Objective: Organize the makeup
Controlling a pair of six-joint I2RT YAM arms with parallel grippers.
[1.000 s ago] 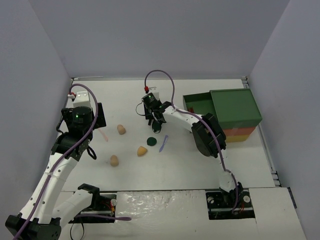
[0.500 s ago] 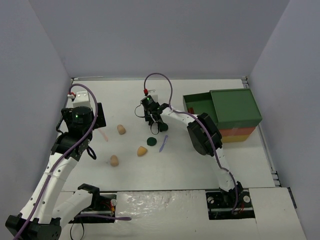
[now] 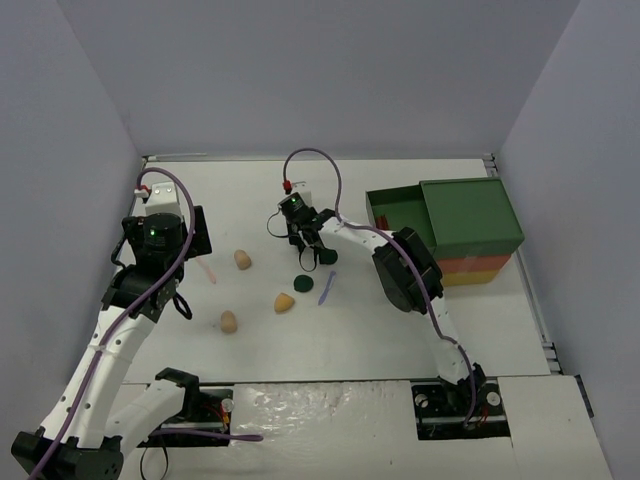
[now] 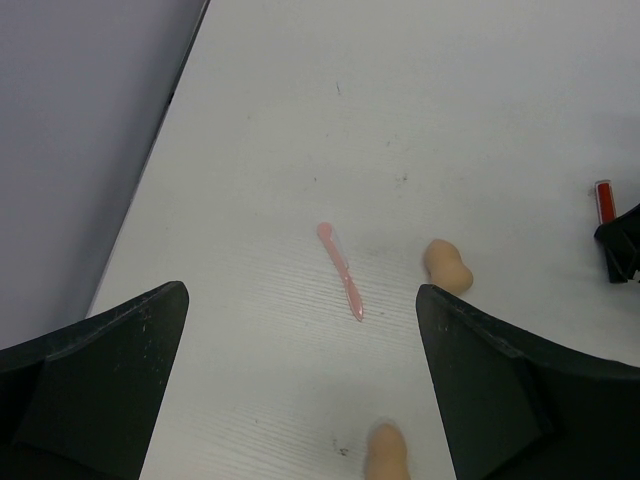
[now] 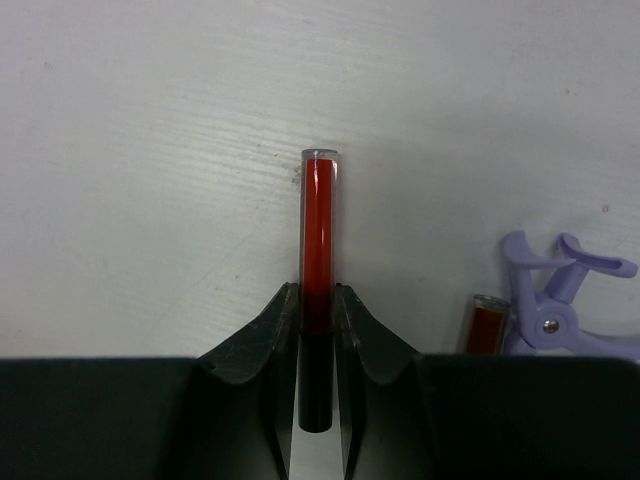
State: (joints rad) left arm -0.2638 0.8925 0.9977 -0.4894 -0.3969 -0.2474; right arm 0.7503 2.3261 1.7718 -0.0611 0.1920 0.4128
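My right gripper [image 3: 305, 240] is low over the middle of the table, shut on a red and black stick [image 5: 319, 230] that pokes out ahead of the jaws [image 5: 318, 295]. A second red stick [image 5: 487, 325] and a lilac clip tool [image 5: 560, 290] lie just to its right. My left gripper [image 3: 190, 268] is open and empty above a pink stick [image 4: 341, 271], which also shows in the top view [image 3: 206, 270]. Three tan sponges [image 3: 242, 260] [image 3: 285, 301] [image 3: 229, 321], a dark green disc [image 3: 303, 284] and a lilac thin tool [image 3: 327, 287] lie on the table.
The green-topped layered box [image 3: 470, 215] stands at the right with its top drawer [image 3: 395, 210] pulled open toward the left. Grey walls close in the table on the left, back and right.
My right gripper has moved down slightly and closed on the red and black stick. The left arm has not moved.
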